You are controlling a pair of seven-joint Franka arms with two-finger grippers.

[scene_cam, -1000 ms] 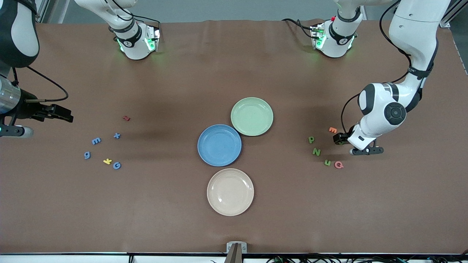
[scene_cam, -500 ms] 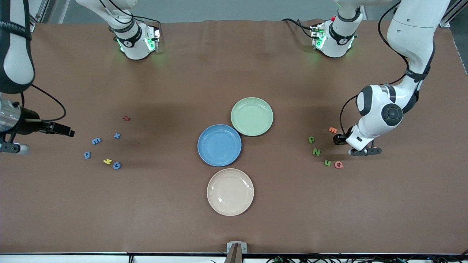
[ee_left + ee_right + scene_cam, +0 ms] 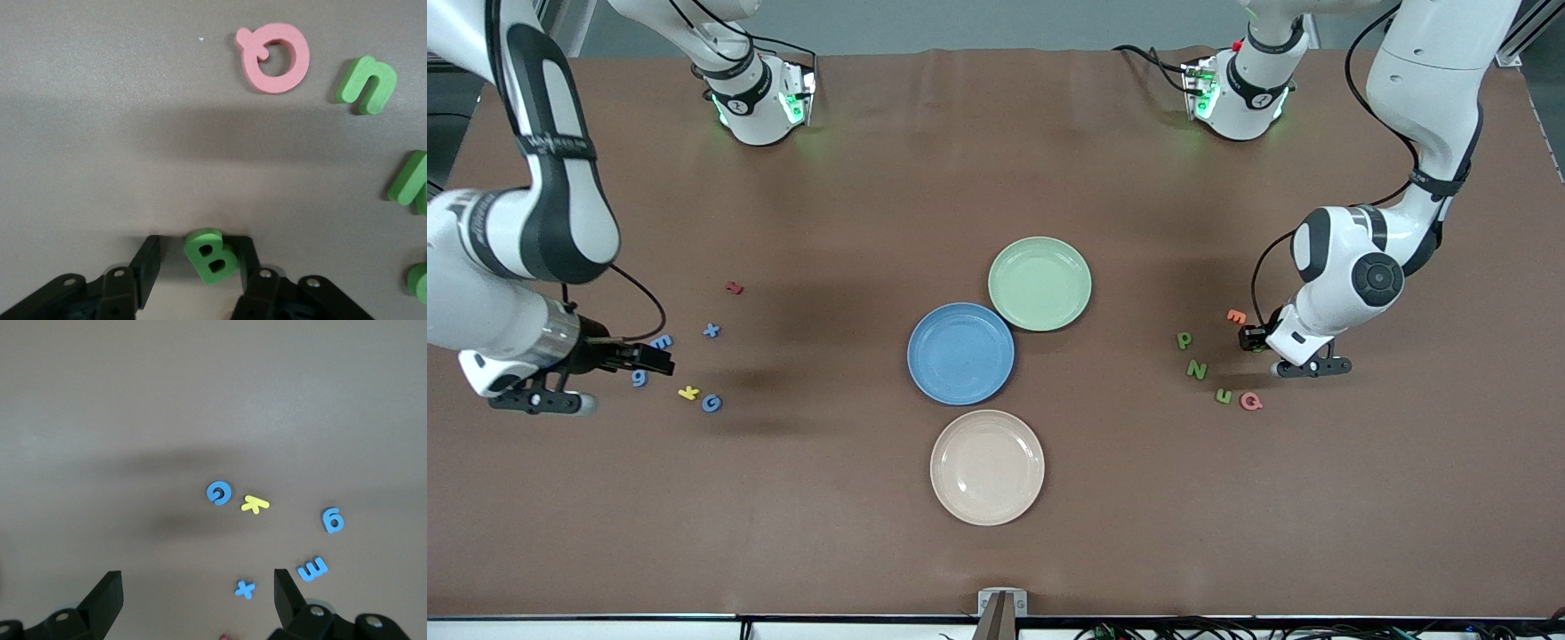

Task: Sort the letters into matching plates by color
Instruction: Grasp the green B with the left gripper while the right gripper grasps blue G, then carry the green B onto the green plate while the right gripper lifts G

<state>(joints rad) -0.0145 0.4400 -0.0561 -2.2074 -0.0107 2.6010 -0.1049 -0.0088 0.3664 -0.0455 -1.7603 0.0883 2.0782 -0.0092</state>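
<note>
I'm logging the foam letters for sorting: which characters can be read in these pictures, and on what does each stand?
"B": green foam letter on the table between the left gripper jaws.
"Q": pink foam letter.
"n": green foam letter.
"P": green foam letter.
"N": green foam letter.
"k": yellow foam letter.
"x": blue foam letter.
"G", "g", "e": blue foam letters, by the front view.
Dark red and orange letters: too small.

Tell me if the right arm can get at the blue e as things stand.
Probably yes. The right claw is open and hangs over the blue letters, close to the blue e. Nothing lies on that letter; the blue g and blue x lie apart from it, so the way looks free.
</note>
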